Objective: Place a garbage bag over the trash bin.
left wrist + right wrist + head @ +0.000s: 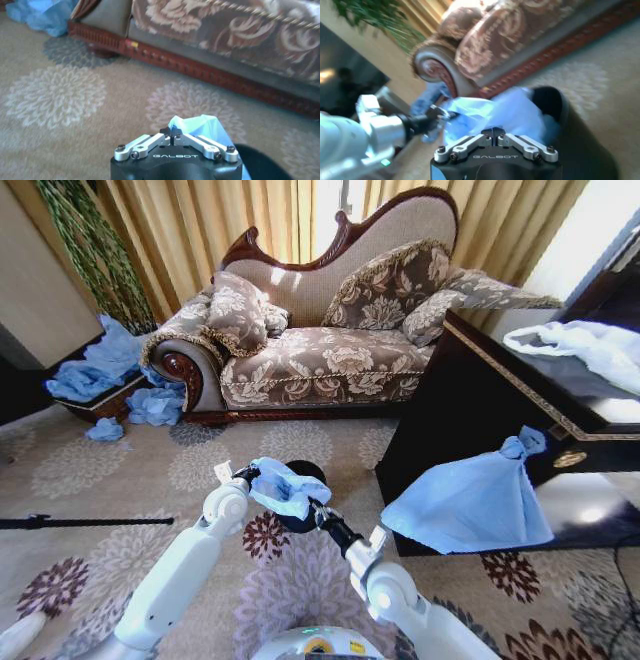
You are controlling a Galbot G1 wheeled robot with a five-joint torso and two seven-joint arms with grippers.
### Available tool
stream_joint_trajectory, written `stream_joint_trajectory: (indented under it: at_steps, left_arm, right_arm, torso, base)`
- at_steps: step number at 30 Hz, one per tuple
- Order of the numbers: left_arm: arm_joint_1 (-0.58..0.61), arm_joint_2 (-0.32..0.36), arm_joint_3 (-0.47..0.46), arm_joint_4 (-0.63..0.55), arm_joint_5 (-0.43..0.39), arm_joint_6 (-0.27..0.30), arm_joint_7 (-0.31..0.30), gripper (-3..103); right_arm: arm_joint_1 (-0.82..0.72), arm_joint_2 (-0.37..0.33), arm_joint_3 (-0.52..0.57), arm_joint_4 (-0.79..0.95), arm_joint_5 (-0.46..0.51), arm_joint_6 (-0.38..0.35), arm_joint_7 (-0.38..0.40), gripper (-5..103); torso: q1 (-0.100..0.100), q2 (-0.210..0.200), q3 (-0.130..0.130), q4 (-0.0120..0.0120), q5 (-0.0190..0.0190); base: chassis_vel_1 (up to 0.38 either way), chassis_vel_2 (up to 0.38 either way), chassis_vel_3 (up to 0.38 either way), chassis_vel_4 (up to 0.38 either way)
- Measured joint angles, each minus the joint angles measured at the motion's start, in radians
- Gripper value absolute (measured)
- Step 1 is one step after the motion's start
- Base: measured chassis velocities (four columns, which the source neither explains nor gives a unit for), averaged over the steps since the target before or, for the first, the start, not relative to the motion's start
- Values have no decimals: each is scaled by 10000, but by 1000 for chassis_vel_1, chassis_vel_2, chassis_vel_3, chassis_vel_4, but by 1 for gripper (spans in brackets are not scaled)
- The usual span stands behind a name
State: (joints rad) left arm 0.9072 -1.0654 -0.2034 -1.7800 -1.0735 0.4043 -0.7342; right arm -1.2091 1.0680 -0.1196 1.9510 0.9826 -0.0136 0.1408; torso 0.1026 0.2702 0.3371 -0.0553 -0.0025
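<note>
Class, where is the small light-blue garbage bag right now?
In the head view, the garbage bag hangs between the left claw and right claw, directly over the black trash bin before the sofa.

A floral chaise sofa (320, 360) with a carved dark wood frame stands on a patterned carpet (90, 470), backed by golden curtains (210, 220). Three matching cushions (240, 310) rest on its seat. Beside the sofa's rolled arm, crumpled blue bags (110, 365) lie heaped in and around a basket, under a green plant (95, 250). At the sofa's other end stands a dark cabinet (500, 410); a white plastic bag (590, 350) lies on top, and a larger knotted blue bag (475, 500) leans against its front.
</note>
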Motion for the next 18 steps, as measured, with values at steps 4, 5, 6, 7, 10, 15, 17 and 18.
stream_joint_trajectory:
  at_steps: [4, 5, 6, 7, 10, 15, 17, 18]
  left_arm:
    - [-143, -351, 149, 900, 191, -61, 138, 0]
    - [-143, -351, 149, 900, 191, -61, 138, 0]
    - [-204, -420, 181, 1086, 211, -76, 206, 0]
    - [-318, -513, 243, 1373, 268, -135, 397, 0]
    - [-472, -581, 350, 1658, 351, -163, 633, 0]
    - [-717, -709, 496, 2063, 394, -129, 775, 0]
    - [-576, -730, 477, 1931, 401, -93, 750, 0]
    - [-434, -698, 456, 1774, 400, -59, 692, 0]
  right_arm:
    - [-261, 206, 296, -893, -383, 175, -232, 0]
    - [-261, 206, 296, -893, -383, 175, -232, 0]
    - [-242, 243, 352, -1071, -439, 211, -285, 0]
    - [-139, 309, 452, -1392, -528, 274, -371, 0]
    - [75, 355, 537, -1736, -653, 335, -466, 0]
    - [434, 378, 517, -2153, -973, 365, -593, 0]
    - [391, 372, 475, -2179, -1220, 425, -668, 0]
    - [273, 345, 462, -2098, -1289, 430, -673, 0]
  torso:
    - [1, 0, 2, 3, 0]
    - [1, 0, 2, 3, 0]
    - [1, 0, 2, 2, -2]
    - [1, 0, 1, 3, 0]
    - [2, 0, 2, 3, -1]
    - [2, 0, 2, 3, 0]
    - [2, 0, 2, 2, 0]
    - [2, 0, 2, 3, 0]
  base:
    - [0, 0, 0, 0]
    - [0, 0, 0, 0]
    - [0, 0, 0, 0]
    - [0, 0, 0, 0]
    - [0, 0, 0, 0]
    - [0, 0, 0, 0]
    - [0, 0, 0, 0]
    - [0, 0, 0, 0]
